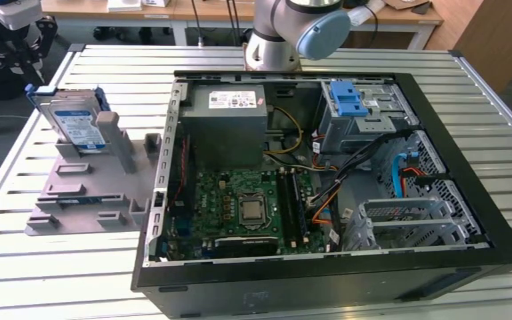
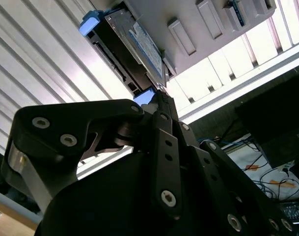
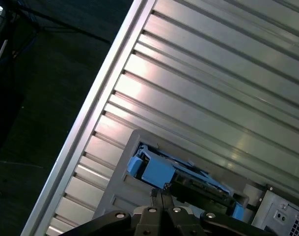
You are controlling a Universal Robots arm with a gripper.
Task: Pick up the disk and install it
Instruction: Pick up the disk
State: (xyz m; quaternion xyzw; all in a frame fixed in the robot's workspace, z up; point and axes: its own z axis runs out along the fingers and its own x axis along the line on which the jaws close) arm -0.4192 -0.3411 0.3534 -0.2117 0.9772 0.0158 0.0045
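Jaws are sitting pressed together with nothing between them, their tips pointing at the blue-framed end of the disk in both wrist views. Whether they are touching it cannot be told. The disk is standing on edge in a grey slotted holder, its blue-and-white label showing in the exterior view. The holder is lying on the slatted metal counter, close to the counter's edge on the exterior view's left. Just beside the holder, toward the exterior view's right, an open computer case is lying on its side with its insides exposed. Inside, a grey power supply with a white sticker is sitting above a green motherboard. A bare blue latch piece is resting on a metal drive cage in the far corner. The disk is waiting outside the case, well apart from that cage. The arm is rising from the counter's far side, beyond the case.
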